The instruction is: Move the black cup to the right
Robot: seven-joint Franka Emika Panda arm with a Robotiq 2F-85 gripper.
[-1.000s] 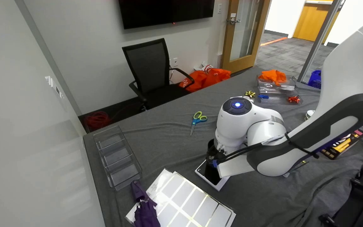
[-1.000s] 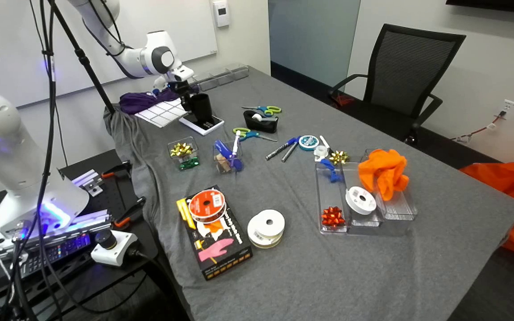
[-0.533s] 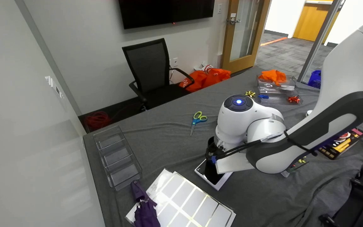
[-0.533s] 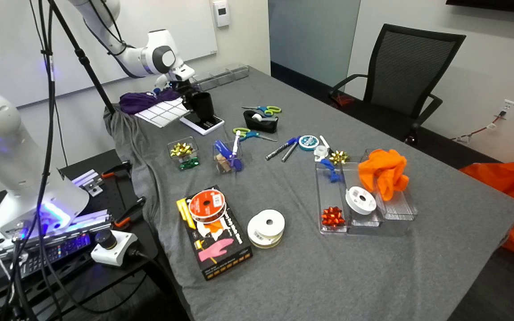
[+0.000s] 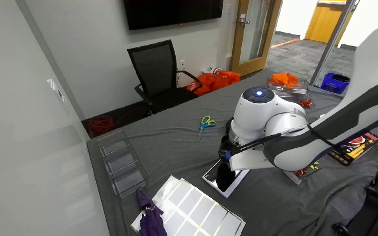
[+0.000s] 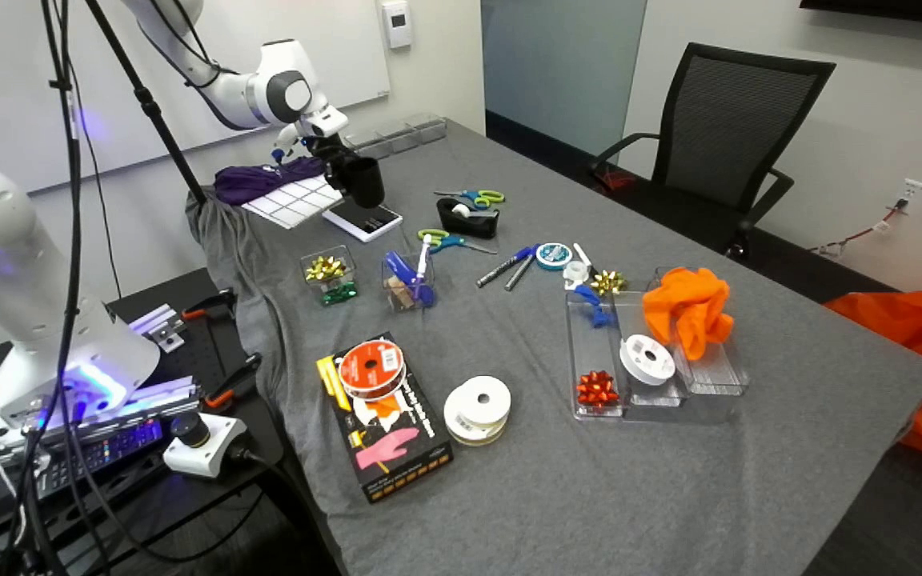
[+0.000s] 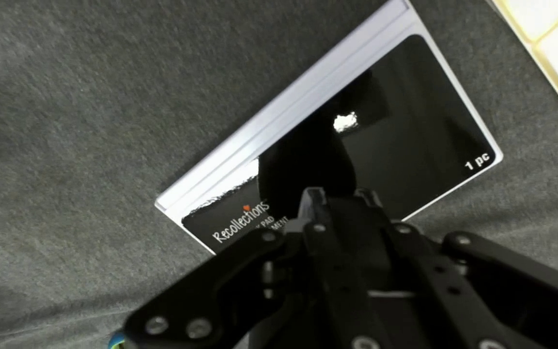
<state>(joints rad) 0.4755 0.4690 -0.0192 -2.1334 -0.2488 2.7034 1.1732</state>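
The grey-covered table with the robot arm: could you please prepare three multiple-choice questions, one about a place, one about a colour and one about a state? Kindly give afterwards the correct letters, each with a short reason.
1. Where is the round red-labelled spool relative to the black rectangular printed box?
A. Beneath it
B. On top of it
C. Apart from it

2. What colour is the crumpled cloth on the clear plastic divided tray?
A. Purple
B. White
C. Orange

3. What is the state of the small black cylindrical cup?
A. Held by the black robot hand
B. Apart from the hand
C. Lying on the tray

1: B, since in an exterior view the spool covers part of the box's print.
2: C, since the cloth looks orange in both exterior views.
3: A, since in an exterior view the hand is closed at the cup's side.
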